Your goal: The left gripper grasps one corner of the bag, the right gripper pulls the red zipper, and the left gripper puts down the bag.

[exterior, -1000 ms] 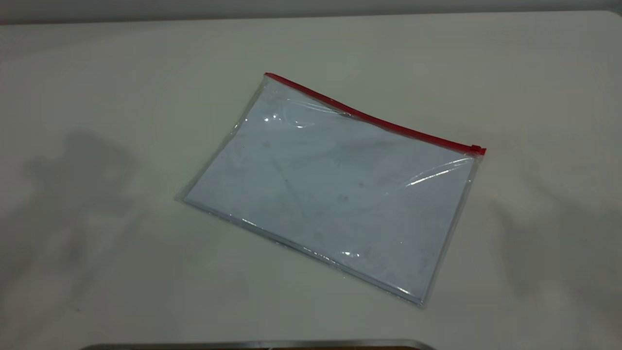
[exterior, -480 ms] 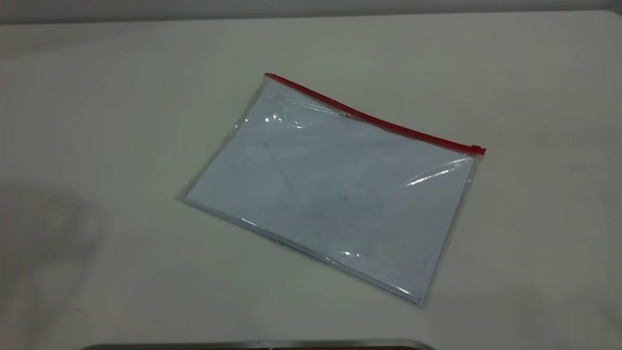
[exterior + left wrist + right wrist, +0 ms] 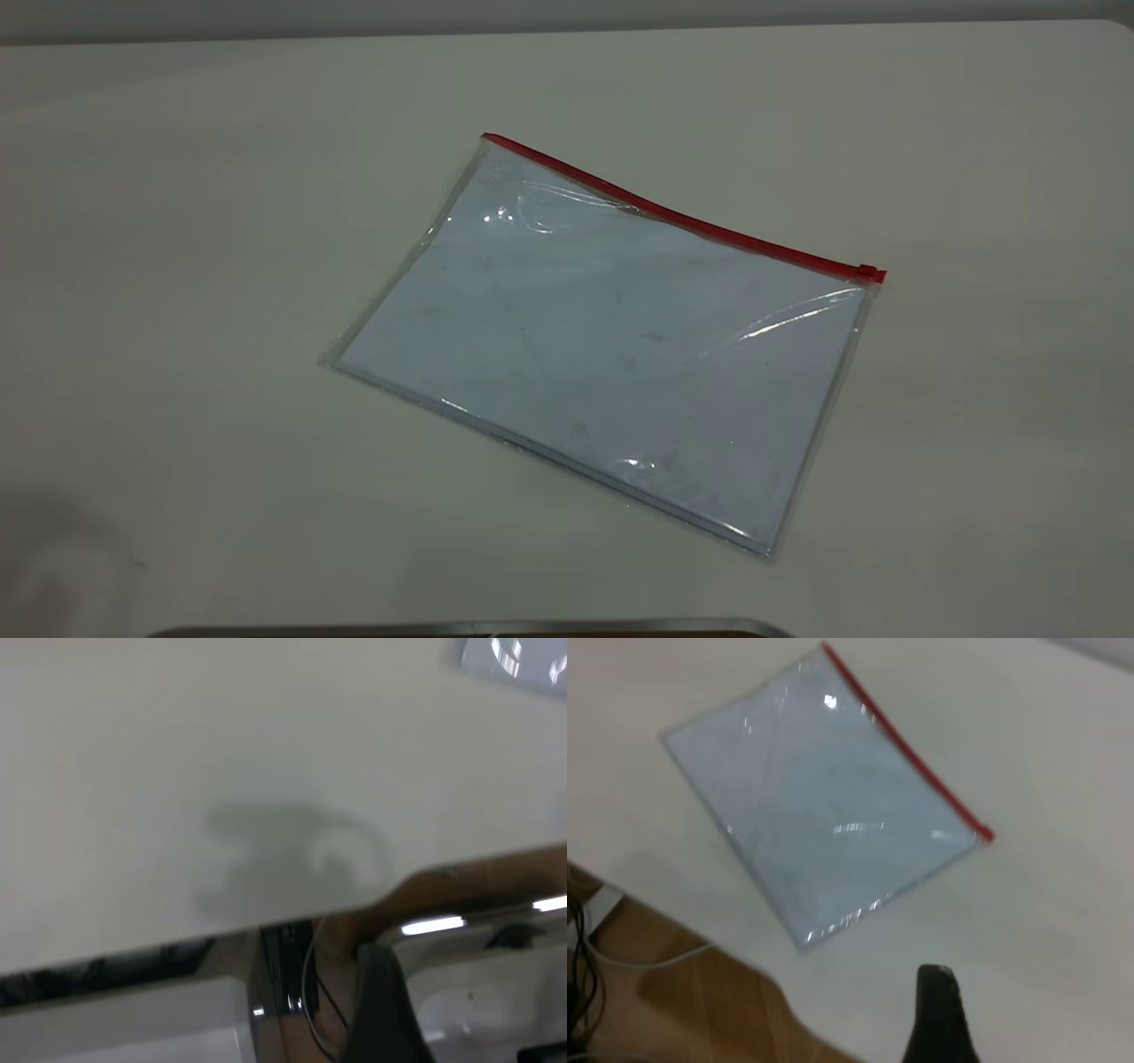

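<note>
The bag (image 3: pixel 602 346) lies flat on the white table (image 3: pixel 177 266), clear plastic over pale blue-white sheets. The red zipper (image 3: pixel 682 217) runs along its far edge, with the slider tab (image 3: pixel 871 272) at the right end. The bag's corner (image 3: pixel 490 152) at the strip's left end rests on the table. Neither arm shows in the exterior view. The left gripper (image 3: pixel 381 1010) hangs over the table's edge, far from the bag (image 3: pixel 514 657). The right gripper (image 3: pixel 939 1019) is above bare table, apart from the bag (image 3: pixel 824 788) and its zipper (image 3: pixel 904 744). Nothing touches the bag.
A metal rim (image 3: pixel 469 627) runs along the near edge in the exterior view. Beyond the table's edge the wrist views show a wooden floor (image 3: pixel 700 1001), cables (image 3: pixel 314 992) and a white unit (image 3: pixel 133 1028).
The bag has not moved. The arms' shadows on the table at left and right have drawn back toward the edges and mostly gone.
</note>
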